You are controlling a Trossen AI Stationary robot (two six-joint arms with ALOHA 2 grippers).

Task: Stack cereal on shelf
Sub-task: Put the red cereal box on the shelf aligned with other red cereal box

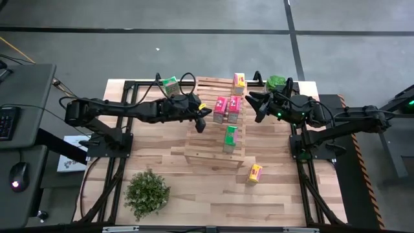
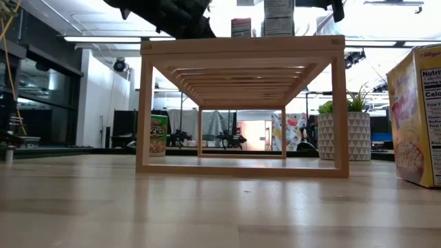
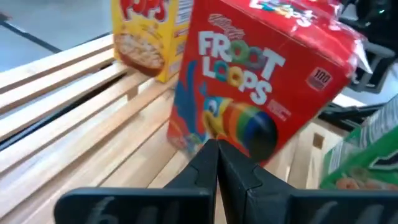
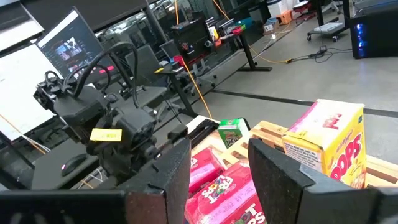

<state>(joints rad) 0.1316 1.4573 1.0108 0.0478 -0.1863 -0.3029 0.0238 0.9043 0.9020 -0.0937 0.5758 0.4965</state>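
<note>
The light-wood slatted shelf stands mid-table. On top of it are a yellow box at the far end, two pink-red boxes side by side, and a green box. Another yellow box lies on the table near the shelf's near right corner. A second green box stands on the table at the far left. My left gripper is shut, low over the slats just left of a pink-red box. My right gripper is open and hovers right of the pink-red boxes, touching nothing. My left gripper has its shut fingertips right at the lower edge of the pink-red box's front face, coming level from the table's left. The box looks tilted on the slats. Whether the tips touch it, I cannot tell.
A leafy plant sits on the table's near left. A potted green plant stands at the far right corner, close behind my right gripper. The space under the shelf is open, and bare planks lie along the near edge.
</note>
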